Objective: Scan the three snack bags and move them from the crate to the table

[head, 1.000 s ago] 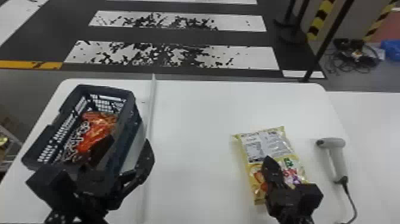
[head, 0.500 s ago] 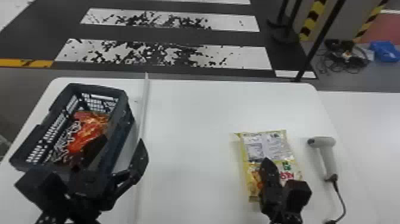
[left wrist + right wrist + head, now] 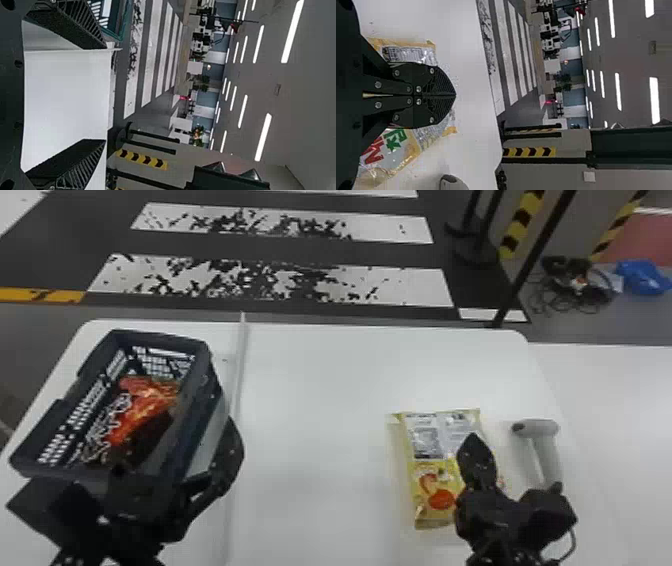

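**R gripper shifts up & toward scanner side; yellow bag lies flat on table, 2nd bag in crate**

Head view: white table, crate on robot's L, 1 yellow snack bag on R, w/ grey scanner just beside it, on bag's R. A raised white strip runs between crate & bag.

Change: in the last half sec., the R gripper has moved up & to robot's R, now above the bag's R side, closer to scanner. Vs. 1 sec. ago the bag sits straighter & a bit nearer scanner; most of that shift came in the 1st half sec. Head view has also swung slightly R.

Tool state: R fingers pressed together, no bag pinched; R wrist view has the bag beneath them, printed side up. L gripper is at crate's near end, fingers spread wide, w/ nothing between them.

Meaning for task (judgement): bag no. 1 is out of crate & looks roughly squared up, so R arm is prob. done adjusting it & going for scanner next. To grip that, R fingers must open first. Whether bag's been scanned: can't tell. In crate, a red-orange bag shows, partly shadowed; exact no. of bags in there unclear. L arm seems well placed for the next pick. Risk: R fingers may snag or drag the bag if they pass too low en route.
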Controlling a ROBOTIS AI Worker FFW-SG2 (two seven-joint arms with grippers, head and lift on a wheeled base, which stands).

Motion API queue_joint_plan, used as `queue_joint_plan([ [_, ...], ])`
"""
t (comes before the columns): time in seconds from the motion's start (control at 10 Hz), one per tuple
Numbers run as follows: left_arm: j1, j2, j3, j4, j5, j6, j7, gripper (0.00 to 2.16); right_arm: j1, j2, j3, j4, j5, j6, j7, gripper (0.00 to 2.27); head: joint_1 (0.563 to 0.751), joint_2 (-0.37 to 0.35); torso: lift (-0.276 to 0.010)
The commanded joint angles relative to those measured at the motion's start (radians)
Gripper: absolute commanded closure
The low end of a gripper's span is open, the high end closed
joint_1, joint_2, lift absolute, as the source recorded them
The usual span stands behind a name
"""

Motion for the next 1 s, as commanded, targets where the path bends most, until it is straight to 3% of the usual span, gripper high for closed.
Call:
queue_joint_plan([
  [0.0, -0.007, 0.000, -0.009, -0.010, -0.004, 0.002, 0.014, 0.02, 0.050, -0.005, -0.027, -0.113, -0.005, 0.027, -0.009, 1.13, 0.695, -0.082, -0.062],
  [0.1, -0.007, 0.000, -0.011, -0.023, -0.004, 0.008, 0.024, 0.02, 0.063, -0.012, -0.062, -0.148, -0.007, 0.064, -0.009, 0.19, 0.695, -0.098, -0.062],
  [0.2, -0.007, 0.001, -0.011, -0.039, -0.003, 0.032, 0.032, 0.02, 0.063, -0.028, -0.108, -0.170, -0.041, 0.153, 0.004, 0.02, 0.695, -0.118, -0.062],
  [0.3, -0.008, 0.001, -0.022, -0.042, -0.018, 0.048, 0.052, 0.02, 0.063, -0.042, -0.162, -0.183, -0.064, 0.227, 0.037, 0.02, 0.695, -0.144, -0.062],
  [0.5, -0.008, 0.003, -0.045, -0.026, -0.038, 0.035, 0.069, 0.02, 0.057, -0.042, -0.298, -0.190, -0.122, 0.395, 0.210, 0.08, 0.695, -0.183, -0.062],
  [0.7, -0.008, 0.003, -0.049, 0.018, -0.037, -0.029, 0.066, 0.02, 0.041, -0.088, -0.352, -0.156, -0.102, 0.398, 0.254, 0.08, 0.695, -0.260, -0.062],
  [0.9, -0.008, 0.003, -0.054, 0.038, -0.033, -0.069, 0.063, 0.02, -0.062, -0.126, -0.384, -0.033, -0.051, 0.481, 0.392, 0.08, 0.695, -0.297, -0.062],
])
